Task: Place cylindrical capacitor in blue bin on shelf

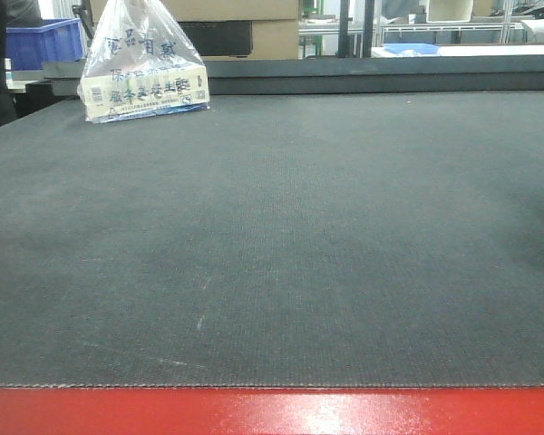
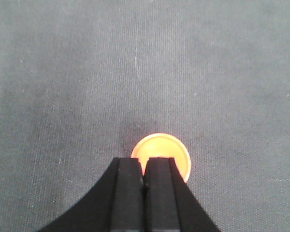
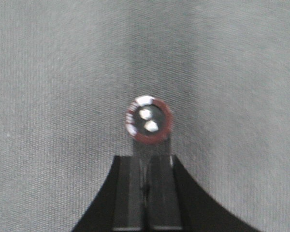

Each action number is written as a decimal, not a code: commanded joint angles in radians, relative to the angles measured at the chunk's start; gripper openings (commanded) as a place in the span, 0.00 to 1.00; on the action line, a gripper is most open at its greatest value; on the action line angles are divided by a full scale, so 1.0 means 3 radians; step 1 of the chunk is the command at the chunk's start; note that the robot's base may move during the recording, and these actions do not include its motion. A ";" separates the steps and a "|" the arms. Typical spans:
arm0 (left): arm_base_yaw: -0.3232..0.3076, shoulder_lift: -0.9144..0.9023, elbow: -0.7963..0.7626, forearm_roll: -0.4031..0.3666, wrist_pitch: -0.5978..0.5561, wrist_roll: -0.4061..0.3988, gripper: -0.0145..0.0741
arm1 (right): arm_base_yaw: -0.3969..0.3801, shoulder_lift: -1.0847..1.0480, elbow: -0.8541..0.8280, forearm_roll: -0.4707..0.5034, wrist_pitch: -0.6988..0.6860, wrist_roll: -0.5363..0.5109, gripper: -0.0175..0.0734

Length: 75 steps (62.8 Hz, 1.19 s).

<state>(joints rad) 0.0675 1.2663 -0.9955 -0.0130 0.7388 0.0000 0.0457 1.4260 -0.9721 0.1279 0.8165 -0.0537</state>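
The exterior front-facing view shows a wide dark mat with the red table edge along the bottom. At the far left, behind the table, stands a blue crate. Just right of it, on the far part of the mat, sits a clear plastic bag with a printed box inside. Behind the bag are brown cardboard boxes.

In the left wrist-mounted view, the left gripper has its two black fingers pressed together, with only a thin seam between them. An orange round disc is just beyond the tips and partly hidden by them. I cannot tell if they touch it.

In the right wrist-mounted view, which is a little blurred, the right gripper is also closed to a thin seam. The cylindrical capacitor is over the mat just beyond the fingertips. Its dark end, with a red rim and two bright terminals, faces the camera, and its lower side is hidden behind the fingers.
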 commanded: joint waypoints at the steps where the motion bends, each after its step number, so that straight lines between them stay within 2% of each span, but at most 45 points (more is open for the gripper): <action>1: -0.0013 0.0002 -0.0035 -0.0034 -0.0002 0.0000 0.04 | 0.0033 0.0062 -0.0121 -0.0108 -0.0038 -0.0006 0.43; 4: -0.0013 0.0002 -0.0035 -0.0034 -0.0002 0.0000 0.04 | 0.0033 0.0104 -0.0135 -0.0108 -0.0045 -0.0006 0.51; 7: -0.0013 0.0002 -0.0035 -0.0034 -0.0002 0.0000 0.04 | 0.0026 0.0159 -0.0149 -0.0108 -0.0062 0.0027 0.53; 27: -0.0013 0.0002 -0.0035 -0.0034 -0.0002 0.0000 0.04 | 0.0026 0.0561 -0.0151 -0.0108 -0.0248 0.0085 0.53; 49: -0.0013 0.0001 -0.0035 -0.0034 0.0017 0.0000 0.04 | 0.0026 0.0701 -0.0151 -0.0062 -0.0439 0.0179 0.52; 55: -0.0013 0.0001 -0.0035 -0.0034 0.0023 0.0000 0.04 | 0.0026 0.0701 -0.0151 -0.0062 -0.0453 0.0179 0.47; 66: -0.0013 0.0001 -0.0035 -0.0034 0.0023 0.0000 0.04 | 0.0026 0.0701 -0.0151 -0.0077 -0.0446 0.0179 0.29; 75: -0.0013 0.0001 -0.0035 -0.0034 0.0023 0.0000 0.04 | 0.0026 0.0701 -0.0151 -0.0119 -0.0382 0.0179 0.04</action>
<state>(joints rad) 0.0675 1.2685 -0.9955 -0.0151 0.7499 0.0000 0.0530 1.6364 -1.0112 0.1108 0.6948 0.0000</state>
